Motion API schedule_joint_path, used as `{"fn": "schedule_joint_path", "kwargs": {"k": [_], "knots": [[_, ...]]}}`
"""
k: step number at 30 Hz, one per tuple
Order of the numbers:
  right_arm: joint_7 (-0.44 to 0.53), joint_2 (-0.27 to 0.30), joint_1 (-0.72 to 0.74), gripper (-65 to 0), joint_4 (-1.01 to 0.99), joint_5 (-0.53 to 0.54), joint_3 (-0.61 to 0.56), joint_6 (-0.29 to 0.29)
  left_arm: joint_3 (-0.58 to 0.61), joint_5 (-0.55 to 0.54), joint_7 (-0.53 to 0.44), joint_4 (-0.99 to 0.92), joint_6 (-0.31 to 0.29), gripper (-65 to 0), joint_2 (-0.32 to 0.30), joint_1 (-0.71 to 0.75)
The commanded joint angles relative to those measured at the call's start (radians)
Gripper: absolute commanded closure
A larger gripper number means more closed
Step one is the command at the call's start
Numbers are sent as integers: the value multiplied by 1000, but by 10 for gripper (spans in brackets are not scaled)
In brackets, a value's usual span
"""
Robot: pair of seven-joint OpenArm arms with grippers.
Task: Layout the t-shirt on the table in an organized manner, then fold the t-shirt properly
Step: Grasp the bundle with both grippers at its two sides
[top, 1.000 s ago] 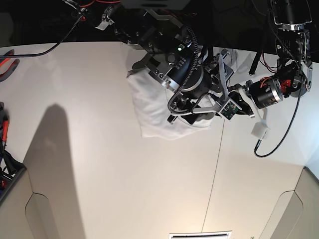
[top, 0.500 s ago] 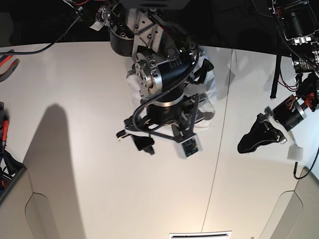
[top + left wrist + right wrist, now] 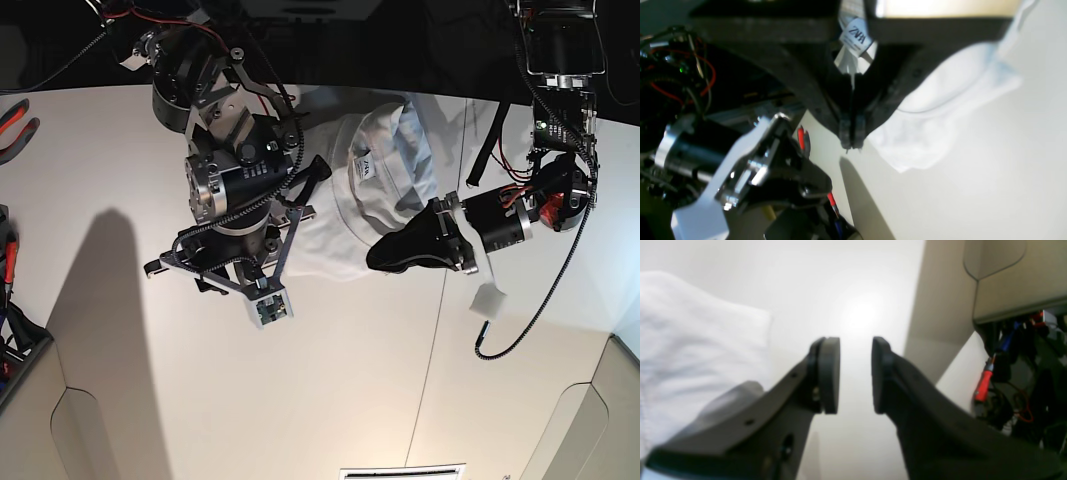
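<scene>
T-shirt is seen bunched in a heap on the table, toward the far edge, between both arms. Left gripper is pressed together, with nothing caught between its fingers. Right gripper is partly spread and empty, just beside the cloth. Fabric is judged light, soft and limp, easily crumpled; shoulder seams or hem corners are judged the best places for a hold.
</scene>
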Motion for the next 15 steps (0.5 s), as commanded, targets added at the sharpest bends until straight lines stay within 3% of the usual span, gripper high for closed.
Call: {"fn": "schedule_joint_path", "kwargs": {"k": [1, 6, 9, 15], "knots": [[18, -10, 14, -154, 16, -12, -1, -4, -5, -30, -8, 15, -9, 0, -10, -22], [0, -31, 14, -143, 16, 5, -1, -3, -5, -30, 8, 15, -9, 0, -10, -24], [-8, -49, 13, 0, 16, 58, -1, 26, -5, -29, 28, 15, -9, 0, -10, -24], [-11, -52, -3, 0, 16, 161, -1, 67, -5, 43, 46, 14, -9, 0, -10, -7]]}}
